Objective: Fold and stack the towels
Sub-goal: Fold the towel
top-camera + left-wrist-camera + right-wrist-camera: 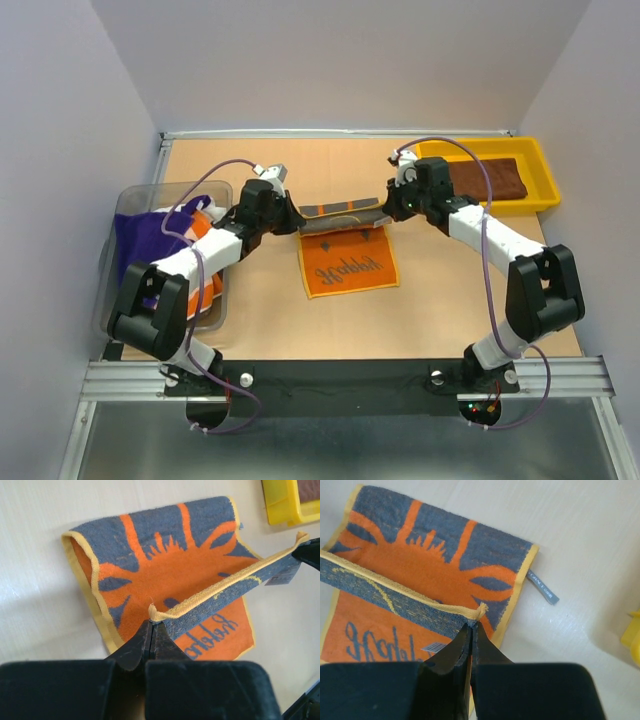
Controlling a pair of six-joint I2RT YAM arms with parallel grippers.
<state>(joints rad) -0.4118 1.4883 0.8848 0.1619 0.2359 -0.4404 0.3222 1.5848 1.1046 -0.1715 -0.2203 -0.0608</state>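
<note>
A grey and orange towel (348, 262) with an orange sun pattern, yellow hem and blue script lies mid-table, its far edge lifted off the wood. My left gripper (297, 222) is shut on that edge's left corner; the right gripper (390, 207) is shut on the right corner. The hem stretches taut between them, the rest hanging down to the table. In the left wrist view the left gripper (151, 624) pinches the towel (165, 575). The right wrist view shows the right gripper (472, 626) nipping the towel (420, 560). A dark brown towel (493, 178) lies folded in the yellow tray. Purple (145, 245) and orange-and-white (200, 225) towels fill the clear bin.
The yellow tray (545, 190) stands at the back right, its corner (285, 505) showing in the left wrist view. The clear plastic bin (130, 200) sits at the left edge under my left arm. White walls close in the table on three sides.
</note>
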